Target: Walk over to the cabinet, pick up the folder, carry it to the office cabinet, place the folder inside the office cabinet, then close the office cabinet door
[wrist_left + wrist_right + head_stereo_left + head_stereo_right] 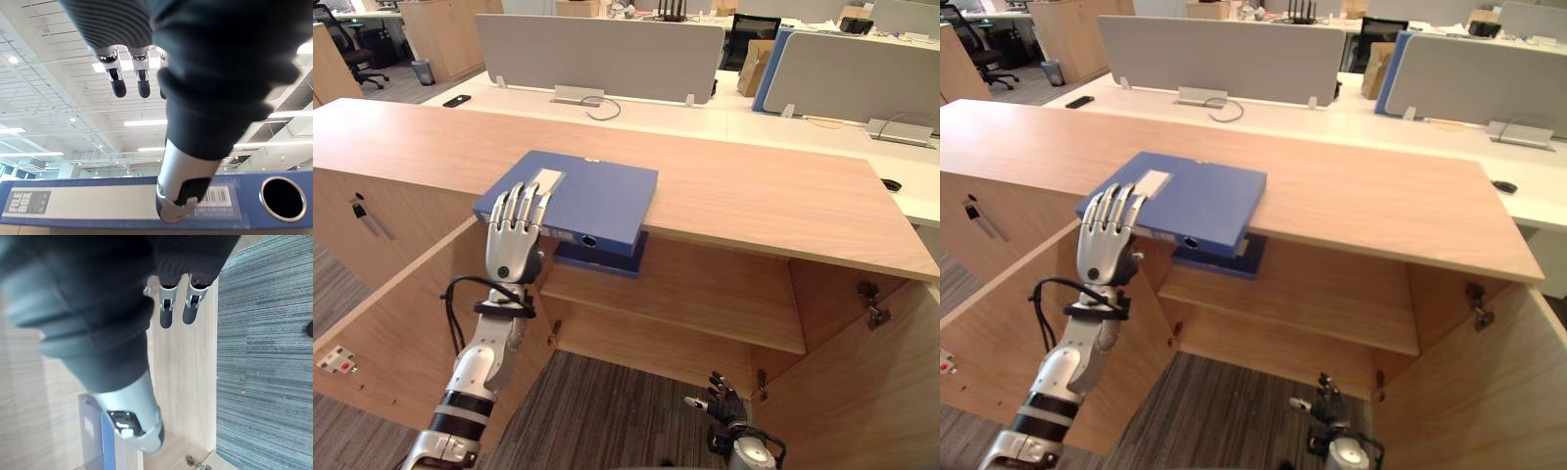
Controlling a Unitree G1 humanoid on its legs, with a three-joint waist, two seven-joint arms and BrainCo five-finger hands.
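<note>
One blue folder [592,196] overhangs the cabinet top [754,196] edge; left hand [511,253] is held in front of its near side, fingers straight, gripping nothing; right hand [724,403] hangs low, relaxed. Risk: weak one-hand pinch, folder tips off.

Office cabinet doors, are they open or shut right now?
Open. The left door and right door stand swung out, baring the inner shelf.
</note>
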